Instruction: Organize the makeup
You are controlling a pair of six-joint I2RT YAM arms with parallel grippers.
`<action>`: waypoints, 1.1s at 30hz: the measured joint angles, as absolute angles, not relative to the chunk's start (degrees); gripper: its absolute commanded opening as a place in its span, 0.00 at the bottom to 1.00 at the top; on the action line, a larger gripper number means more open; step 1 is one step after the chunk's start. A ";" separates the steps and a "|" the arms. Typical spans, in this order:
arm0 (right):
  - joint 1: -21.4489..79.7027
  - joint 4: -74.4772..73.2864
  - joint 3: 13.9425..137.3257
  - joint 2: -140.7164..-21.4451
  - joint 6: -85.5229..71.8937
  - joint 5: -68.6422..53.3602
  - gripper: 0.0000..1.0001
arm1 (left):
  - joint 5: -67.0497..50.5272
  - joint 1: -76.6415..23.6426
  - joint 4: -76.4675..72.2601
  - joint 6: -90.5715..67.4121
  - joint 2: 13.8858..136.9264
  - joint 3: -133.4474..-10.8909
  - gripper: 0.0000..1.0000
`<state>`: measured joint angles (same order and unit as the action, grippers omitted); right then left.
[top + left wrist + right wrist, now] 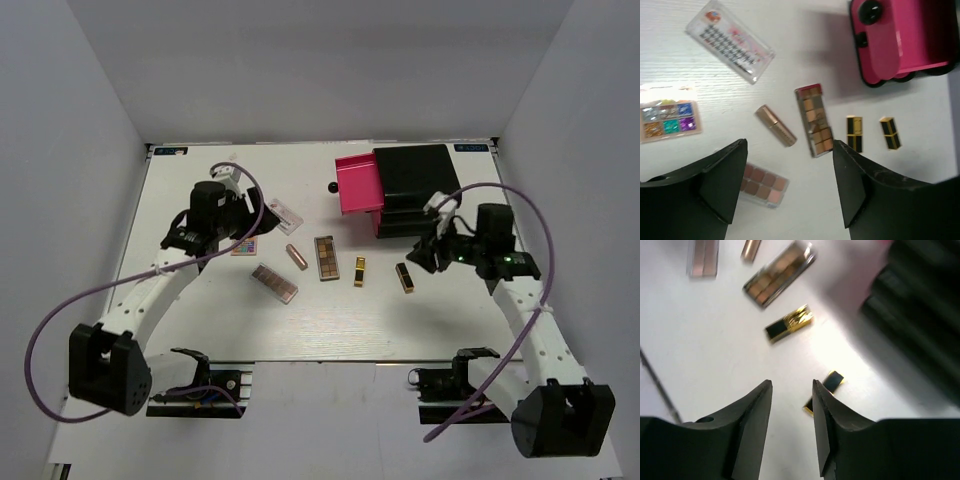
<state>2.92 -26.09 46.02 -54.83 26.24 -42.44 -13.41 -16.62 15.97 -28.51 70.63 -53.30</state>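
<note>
where the white tabletop (pixel 330 330) shows its faint wood grain, it lies matt and pale inside plain grey-white walls that close it on the left, far and right sides. near the far edge, toward the far right corner, stands a glossy black box (pixel 415 180) with a hot-pink drawer (pixel 358 185) pulled out toward the left edge, a round black knob on its front. the makeup is spread flat across the middle of the tabletop, every piece apart from the others: a clear plastic lash case (pixel 285 215) nearest the far edge, a small glitter palette (pixel 246 245) of bright squares toward the left edge, a slim rose-gold tube (pixel 297 257) with a metallic sheen, a long brown eyeshadow palette (pixel 327 257) of square pans, a pinkish nude palette (pixel 274 284) nearest the near edge, and two boxy gold-and-black sticks: the left lipstick (pixel 359 271) just right of the brown eyeshadow palette, the right lipstick (pixel 404 277) further toward the right edge. the left gripper (pixel 790 165), matt black with broad wedge fingers, hangs over the left half of the spread, its fingers wide apart and nothing between them. the right gripper (pixel 791 390) hangs close by the right lipstick, on the near side of the black box; its fingers stand a narrow gap apart, holding nothing.
</note>
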 measured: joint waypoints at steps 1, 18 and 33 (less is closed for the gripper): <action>5.39 -26.61 44.80 -55.70 26.59 -40.75 0.45 | -12.16 -16.62 16.73 -27.64 69.17 -52.25 0.80; 25.74 -20.23 35.70 -66.35 18.74 -6.66 0.72 | -7.62 -16.62 20.18 -21.82 66.17 -50.09 0.85; 25.91 -15.29 35.86 -76.20 15.31 2.96 0.64 | -10.04 -16.62 20.14 -21.43 66.17 -50.06 0.85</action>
<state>25.91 -15.29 35.86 -76.20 15.31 2.96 -10.04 -16.62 20.14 -21.43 66.17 -50.06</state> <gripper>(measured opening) 0.660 0.850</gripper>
